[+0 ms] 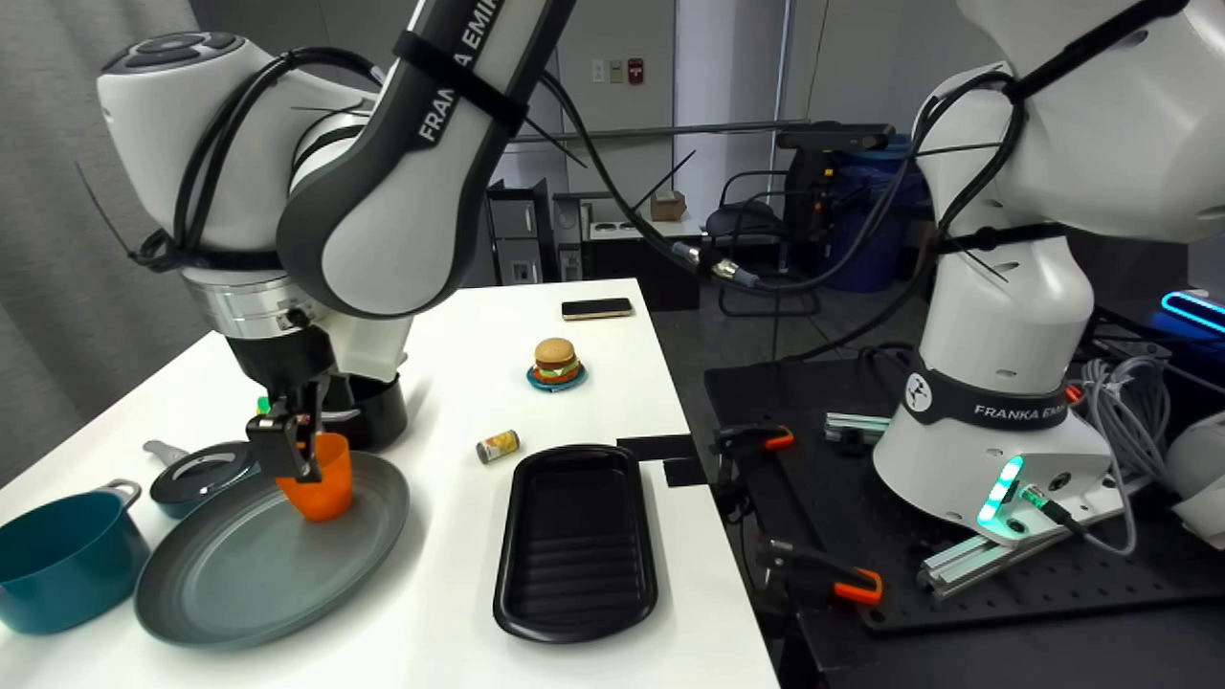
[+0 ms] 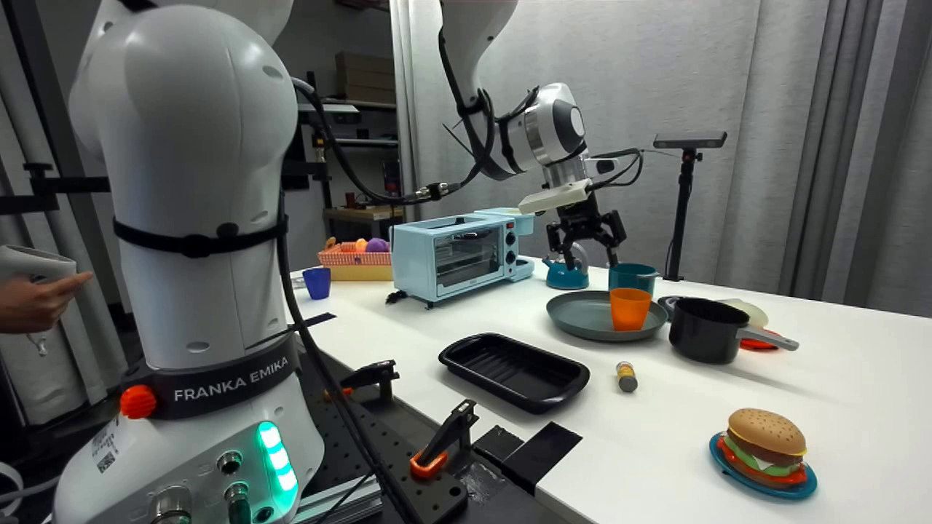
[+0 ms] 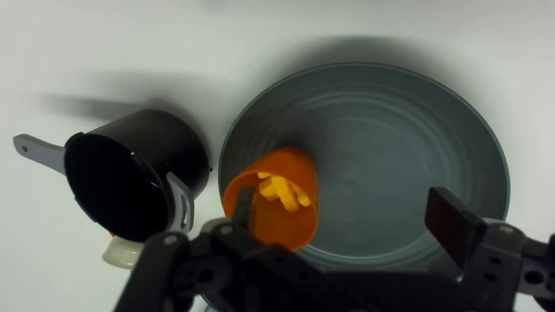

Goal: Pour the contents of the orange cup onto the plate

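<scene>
The orange cup [image 1: 327, 490] stands upright on the plate [image 1: 239, 574], a wide grey-green dish, close to its rim on the black pot's side. Inside the cup, the wrist view shows the contents [image 3: 284, 193], several yellow stick-shaped pieces; both exterior views hide them. Bare plate [image 3: 373, 173] surface fills the middle of the wrist view. My gripper [image 2: 590, 260] hangs above the plate, jaws wide apart and nothing between them. In the wrist view its left finger [image 3: 245, 206] overlaps the cup's mouth, while an exterior view shows the fingertips higher than the cup's rim [image 2: 630, 292].
A black pot [image 3: 143, 130] with a grey handle sits close beside the plate. A teal pot [image 1: 67, 555] and a dark lid [image 1: 204, 476] are at the plate's far side. Nearer the robot base lie a black ridged tray [image 1: 576, 545], a small can [image 1: 498, 446] and a toy burger [image 1: 555, 362].
</scene>
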`<move>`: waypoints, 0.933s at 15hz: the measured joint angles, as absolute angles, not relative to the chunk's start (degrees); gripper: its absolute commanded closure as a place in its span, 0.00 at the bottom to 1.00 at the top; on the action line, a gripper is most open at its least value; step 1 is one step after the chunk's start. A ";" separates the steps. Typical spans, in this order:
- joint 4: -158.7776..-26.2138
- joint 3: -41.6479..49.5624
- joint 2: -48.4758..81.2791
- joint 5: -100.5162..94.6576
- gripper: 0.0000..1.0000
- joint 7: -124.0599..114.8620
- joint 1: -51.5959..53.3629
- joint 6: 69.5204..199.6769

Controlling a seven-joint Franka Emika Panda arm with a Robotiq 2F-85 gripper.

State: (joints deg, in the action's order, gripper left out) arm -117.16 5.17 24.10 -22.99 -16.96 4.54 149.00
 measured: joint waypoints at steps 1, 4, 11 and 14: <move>-116.97 5.39 24.32 -22.99 0.00 -16.96 4.54 149.02; -115.72 5.60 25.40 -22.99 0.00 -16.96 4.53 149.06; -110.19 5.58 29.72 -22.13 0.00 -16.95 4.57 149.06; -107.85 5.35 31.44 -20.80 0.00 -16.95 5.11 149.05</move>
